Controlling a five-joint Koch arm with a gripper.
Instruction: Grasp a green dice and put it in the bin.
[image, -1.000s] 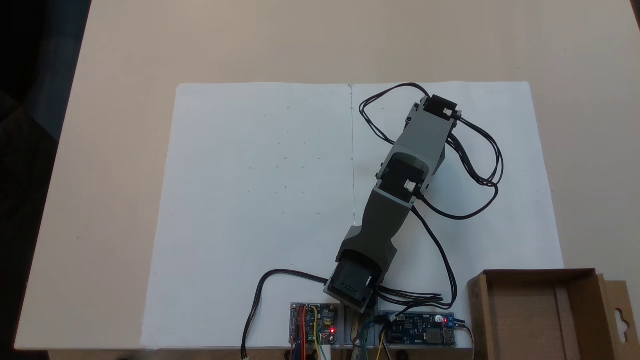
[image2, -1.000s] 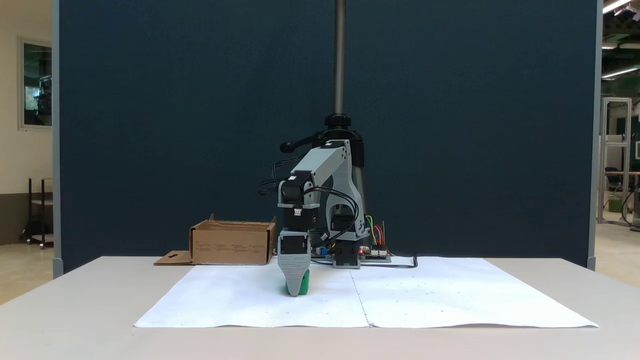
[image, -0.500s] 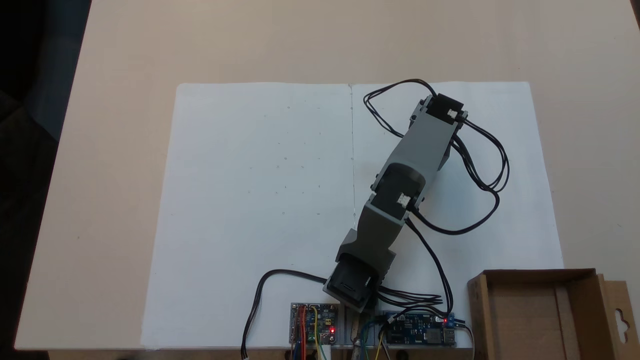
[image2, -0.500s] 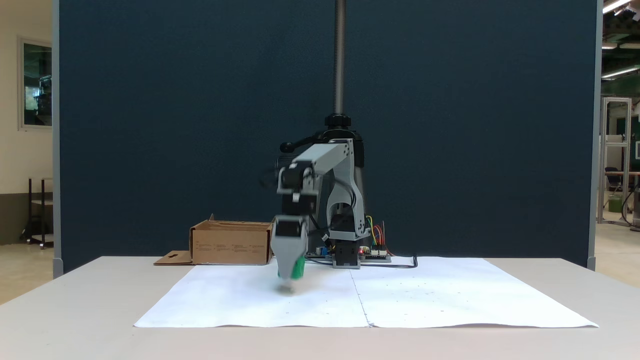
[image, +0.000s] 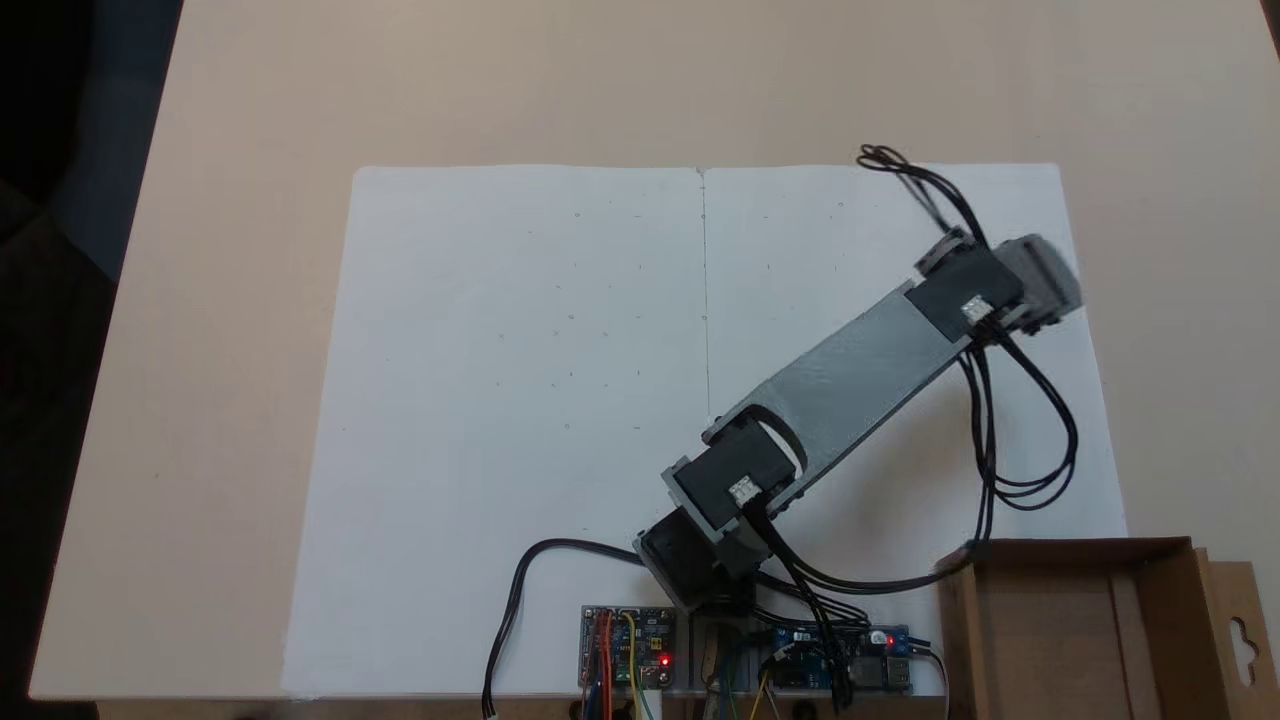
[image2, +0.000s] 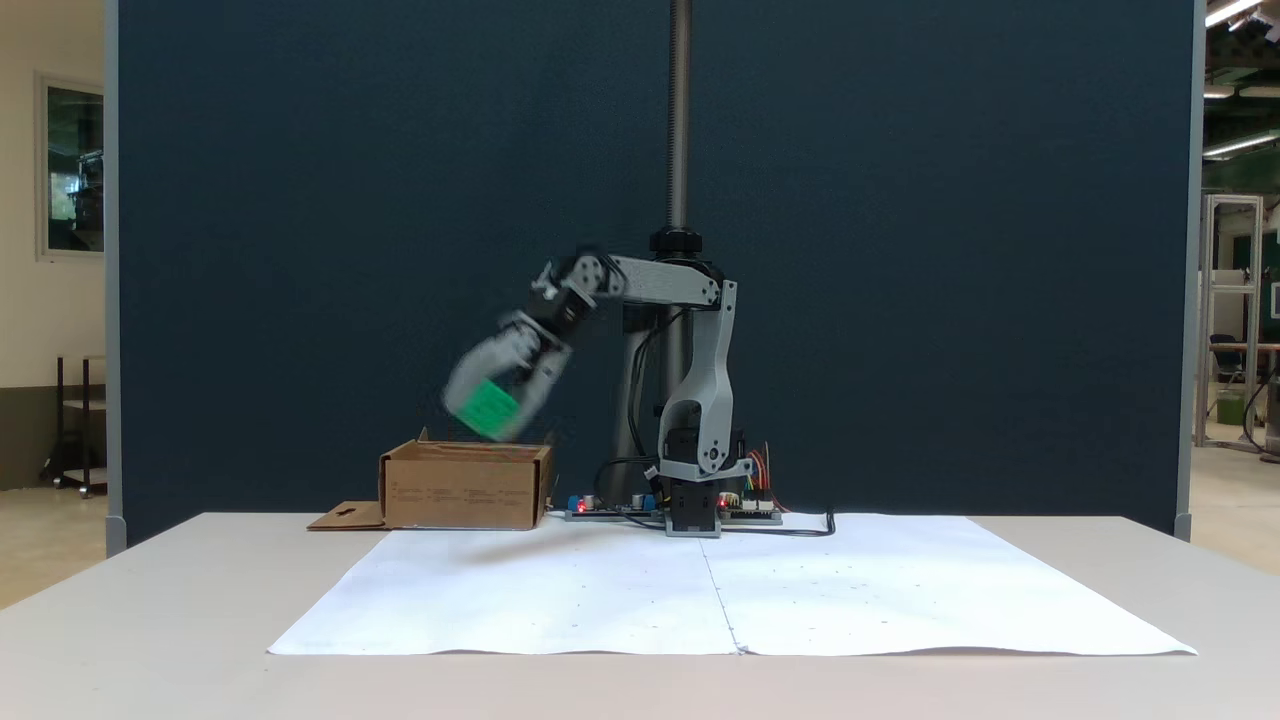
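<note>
In a fixed view the green dice (image2: 488, 407) hangs in the air, motion-blurred, with my gripper (image2: 487, 410) shut on it. It is well above the table, not yet over the bin (image2: 465, 486), a brown cardboard box. From above, the grey arm reaches toward the right edge of the paper and the gripper (image: 1045, 270) is a blur; the dice is hidden under it there. The bin (image: 1080, 640) sits at the bottom right with its flap on the right side.
White paper sheets (image: 560, 420) cover the middle of the beige table (image: 240, 200). Circuit boards (image: 628, 648) and black cables (image: 1020, 450) lie around the arm's base. A metal pole (image2: 680, 120) rises behind the base, in front of a dark blue panel.
The gripper lifted the dice off the paper and swung it up and toward the bin. The arm stretched out and turned from the paper's middle to its right edge in the top view.
</note>
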